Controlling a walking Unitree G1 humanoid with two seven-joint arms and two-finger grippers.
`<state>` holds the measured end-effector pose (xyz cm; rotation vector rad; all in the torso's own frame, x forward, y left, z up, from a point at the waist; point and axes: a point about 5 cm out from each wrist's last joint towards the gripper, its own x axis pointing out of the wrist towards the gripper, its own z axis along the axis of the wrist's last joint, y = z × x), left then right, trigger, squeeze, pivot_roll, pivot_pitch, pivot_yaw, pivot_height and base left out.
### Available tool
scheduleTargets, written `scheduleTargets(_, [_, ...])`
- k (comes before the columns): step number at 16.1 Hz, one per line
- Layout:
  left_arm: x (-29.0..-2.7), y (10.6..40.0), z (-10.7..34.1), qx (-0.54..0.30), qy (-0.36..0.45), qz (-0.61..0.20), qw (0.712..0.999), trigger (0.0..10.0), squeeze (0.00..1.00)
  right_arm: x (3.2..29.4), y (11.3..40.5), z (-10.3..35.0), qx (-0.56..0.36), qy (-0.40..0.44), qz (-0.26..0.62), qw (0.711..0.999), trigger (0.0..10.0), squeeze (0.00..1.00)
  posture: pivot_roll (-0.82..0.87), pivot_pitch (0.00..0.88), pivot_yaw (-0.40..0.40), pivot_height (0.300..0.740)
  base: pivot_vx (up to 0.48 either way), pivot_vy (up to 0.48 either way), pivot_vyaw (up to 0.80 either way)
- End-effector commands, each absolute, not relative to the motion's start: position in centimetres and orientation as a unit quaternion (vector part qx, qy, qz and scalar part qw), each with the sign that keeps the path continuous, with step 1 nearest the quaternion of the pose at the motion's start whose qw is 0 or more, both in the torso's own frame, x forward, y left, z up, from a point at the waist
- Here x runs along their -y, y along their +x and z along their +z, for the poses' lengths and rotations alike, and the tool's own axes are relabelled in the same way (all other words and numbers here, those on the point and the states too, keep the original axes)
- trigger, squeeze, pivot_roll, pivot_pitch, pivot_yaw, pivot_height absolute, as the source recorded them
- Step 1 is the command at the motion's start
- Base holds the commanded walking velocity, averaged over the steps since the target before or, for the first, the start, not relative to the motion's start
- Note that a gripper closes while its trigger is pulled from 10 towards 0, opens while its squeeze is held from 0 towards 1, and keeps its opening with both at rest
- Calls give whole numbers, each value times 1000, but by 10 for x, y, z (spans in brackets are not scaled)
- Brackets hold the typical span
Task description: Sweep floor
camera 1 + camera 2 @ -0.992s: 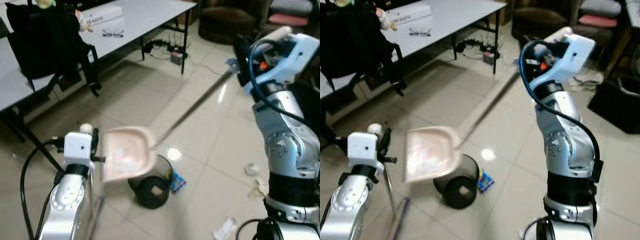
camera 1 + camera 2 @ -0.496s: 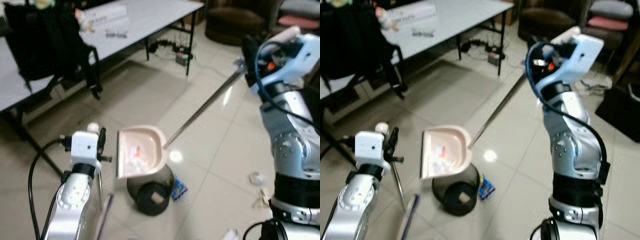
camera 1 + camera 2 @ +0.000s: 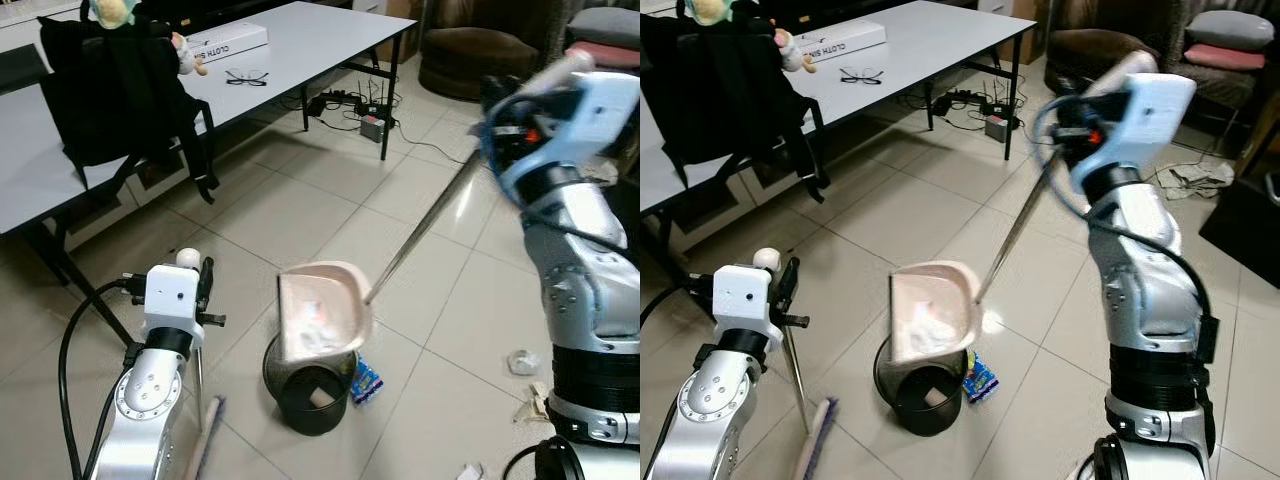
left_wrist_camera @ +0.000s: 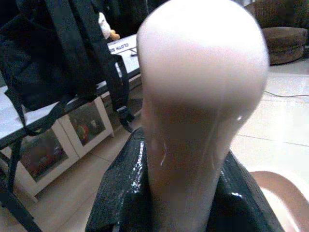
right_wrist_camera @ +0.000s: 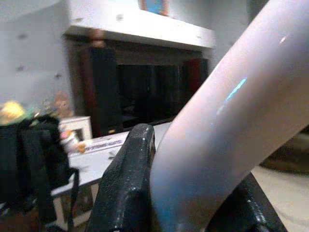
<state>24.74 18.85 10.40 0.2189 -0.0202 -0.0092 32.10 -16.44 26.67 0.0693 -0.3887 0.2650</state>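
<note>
The right gripper [image 5: 193, 193] was pinching the pale handle end of the dustpan [image 3: 320, 315], high at the upper right of the left eye view. From there the long metal shaft [image 3: 420, 230] ran down and leftward to the pink pan, which hung tilted over the black waste bin [image 3: 312, 392] at lower centre, its open face turned toward the left of the frame. Pale scraps of rubbish [image 3: 318, 322] lay inside the pan.

The left gripper [image 4: 203, 203] was clamped on the rounded white top of the broom [image 3: 792, 372], at the lower left of the head views. The broom's thin pole stood nearly upright beside the silver left arm, and its bristle head [image 3: 817, 440] rested on the tiled floor [image 3: 300, 210] just left of the bin.

A blue wrapper [image 3: 366, 379] lay on the floor touching the bin's right side. Crumpled paper bits [image 3: 524, 362] lay near the right arm at lower right.

At upper left, a grey tabletop [image 3: 300, 35] carried a black backpack [image 3: 110, 100], a pair of glasses [image 3: 245, 76] and a white box [image 3: 228, 38]
</note>
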Motion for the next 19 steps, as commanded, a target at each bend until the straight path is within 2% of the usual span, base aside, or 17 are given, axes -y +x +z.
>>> scheduleTargets(1, [-187, 248, 105, 10, 118, -12, 993, 10000, 0, 155, 318, 271, 215, 4, 156, 964, 10000, 0, -27, 0, 55, 740, 0, 0, 0])
scheduleTargets(3, [-186, 248, 105, 11, 118, -14, 993, 10000, 0, 133, 314, 265, 221, -59, 206, 951, 10000, 0, -27, 0, 54, 740, 0, 0, 0])
scheduleTargets(4, [-185, 249, 105, 12, 118, -15, 993, 10000, 0, 115, 308, 260, 235, -108, 239, 936, 10000, 0, -25, 0, 53, 740, 0, 0, 0])
scheduleTargets(9, [-182, 249, 105, 13, 122, -21, 992, 10000, 0, 72, 290, 242, 260, -84, 300, 914, 10000, 0, -19, 0, 54, 740, 0, 0, 0])
scheduleTargets(11, [-182, 249, 105, 14, 123, -23, 992, 10000, 0, 52, 276, 240, 279, -99, 344, 891, 10000, 0, -19, 0, 54, 740, 0, 0, 0])
scheduleTargets(17, [-180, 249, 104, 12, 126, -26, 992, 10000, 0, 33, 255, 248, 345, -173, 412, 825, 10000, 0, -21, 0, 55, 740, 0, 0, 0])
scheduleTargets(19, [-180, 250, 104, 12, 126, -27, 992, 10000, 0, 29, 251, 245, 349, -183, 429, 813, 10000, 0, -19, 0, 54, 740, 0, 0, 0])
